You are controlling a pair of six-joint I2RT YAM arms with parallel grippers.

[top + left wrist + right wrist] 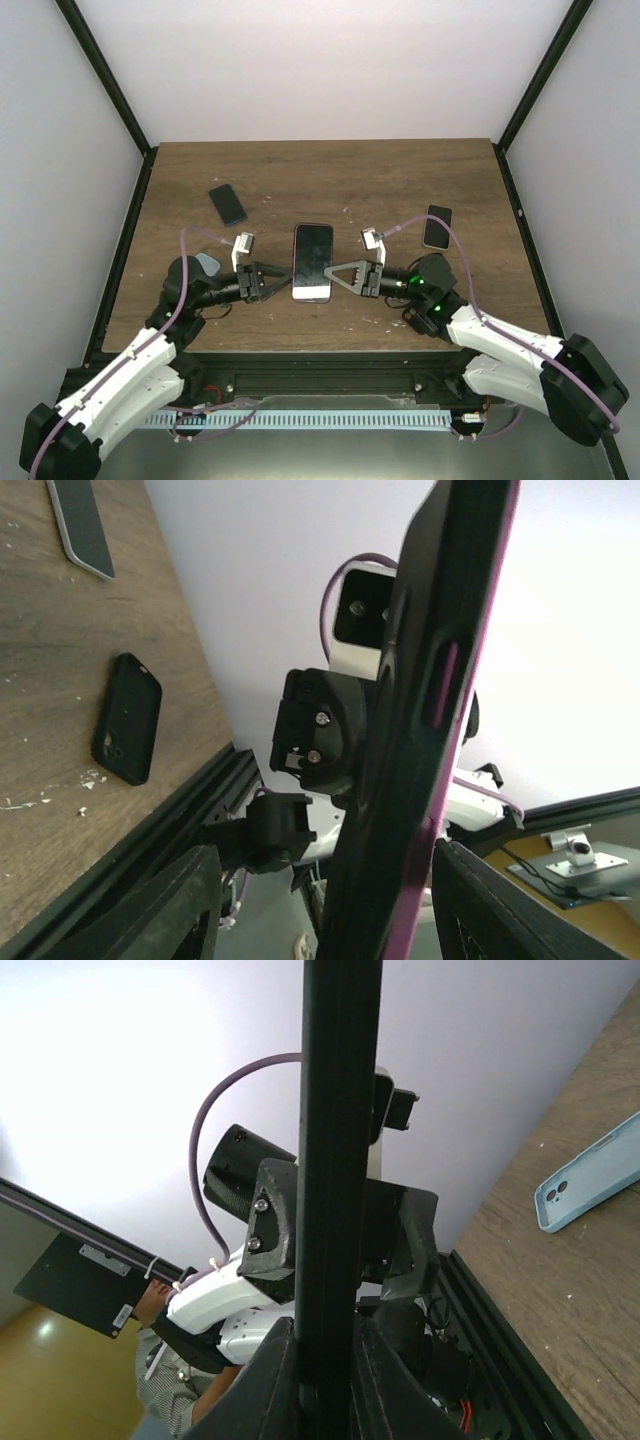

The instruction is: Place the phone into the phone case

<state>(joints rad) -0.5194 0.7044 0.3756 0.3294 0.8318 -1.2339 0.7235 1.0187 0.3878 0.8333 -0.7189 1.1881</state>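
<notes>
The phone (312, 262), dark-screened and sitting in a pink-rimmed phone case, hangs flat over the middle of the table between both arms. My right gripper (342, 275) is shut on its right edge; in the right wrist view the black edge (330, 1160) is pinched between the fingers, gripper (325, 1380). My left gripper (274, 282) stands at the phone's left edge, open. In the left wrist view the pink-edged phone (430, 730) passes between the spread fingers (170, 905) with a gap on each side, gripper (340, 910).
A black phone (228, 203) lies at the back left and a pale-rimmed phone (437, 227) at the back right. A light blue case (590, 1175) lies beside the left arm (207, 264). A black case (127, 718) lies on the wood near the front rail.
</notes>
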